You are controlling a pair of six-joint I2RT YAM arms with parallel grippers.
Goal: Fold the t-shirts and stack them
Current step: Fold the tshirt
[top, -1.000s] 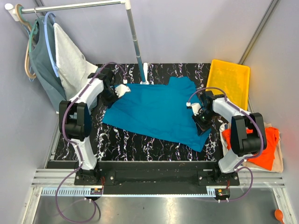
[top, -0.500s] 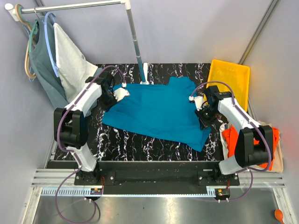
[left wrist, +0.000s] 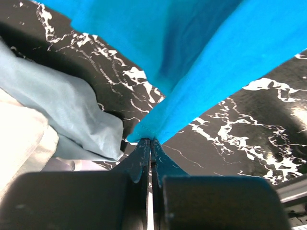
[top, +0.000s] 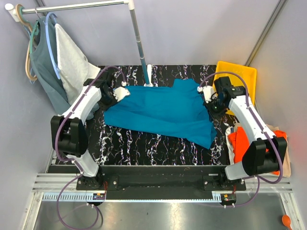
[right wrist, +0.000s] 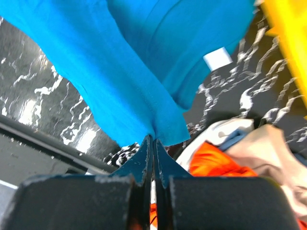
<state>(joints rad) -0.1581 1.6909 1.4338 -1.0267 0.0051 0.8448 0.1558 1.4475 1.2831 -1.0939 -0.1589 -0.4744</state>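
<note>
Subject item: teal-blue t-shirt. It lies across the middle of the black marbled tabletop, spread wide from left to right. The cloth is plain and one colour. A short sleeve juts toward the far edge, right of centre. The near hem rests on the tabletop and runs at a slant, ending in a point at the near right. Shallow creases run between the two gripped points, and both gripped ends are raised off the surface.

Left tool: jaws pressed together on a pinch of the shirt's left end. From there the cloth fans upward in two taut folds.

Right tool: jaws likewise clamped on a bunched edge at the shirt's right end. A stitched seam shows in the fabric just above the grip.

Other task items: the orange t-shirt sits crumpled at the right edge, beside the right arm, on top of a cream t-shirt. Both are apart from the teal one.

Surroundings: a yellow bin stands at the far right corner. A grey-green top and a white cloth hang from a rail at the far left.
</note>
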